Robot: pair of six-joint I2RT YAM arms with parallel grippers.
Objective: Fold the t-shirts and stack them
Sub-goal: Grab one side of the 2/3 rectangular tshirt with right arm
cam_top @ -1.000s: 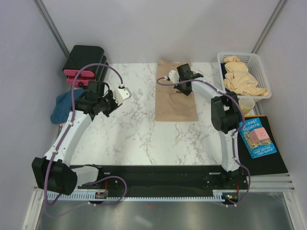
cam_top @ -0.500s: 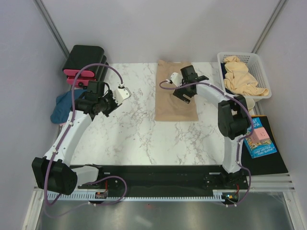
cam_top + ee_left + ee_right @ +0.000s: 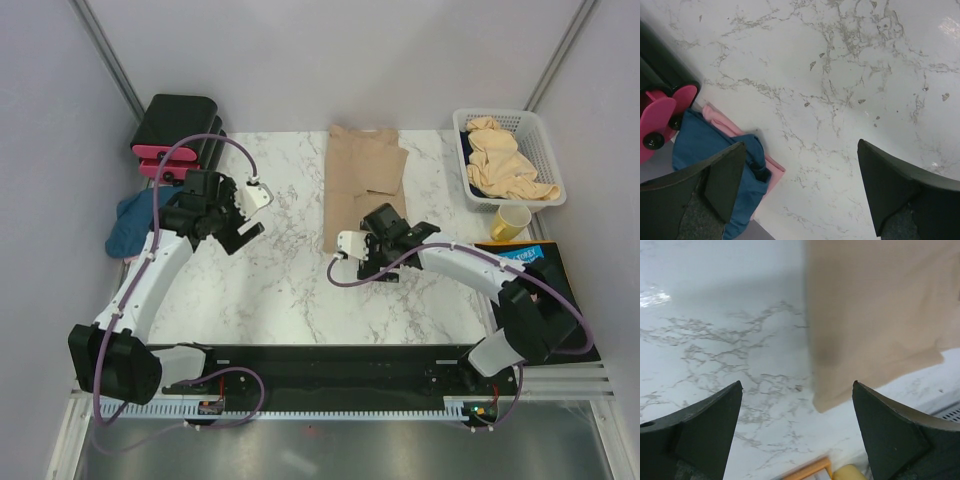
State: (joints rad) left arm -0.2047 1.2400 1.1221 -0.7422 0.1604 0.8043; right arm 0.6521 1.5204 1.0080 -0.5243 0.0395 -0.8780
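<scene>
Reaching far table edge: tan t-shirt

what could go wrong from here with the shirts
The dark blue t-shirt and pink t-shirt lie bunched at the marble table's left edge; a clumsy grab might push them off. The open right gripper hovers by the tan cloth t-shirt's near corner; pinching there may drag it askew.

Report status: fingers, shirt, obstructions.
Left fingers open, empty, over table. Right fingers open, empty, at tan t-shirt near edge. Shirt lies flat, not stacked. Nothing in the way.
</scene>
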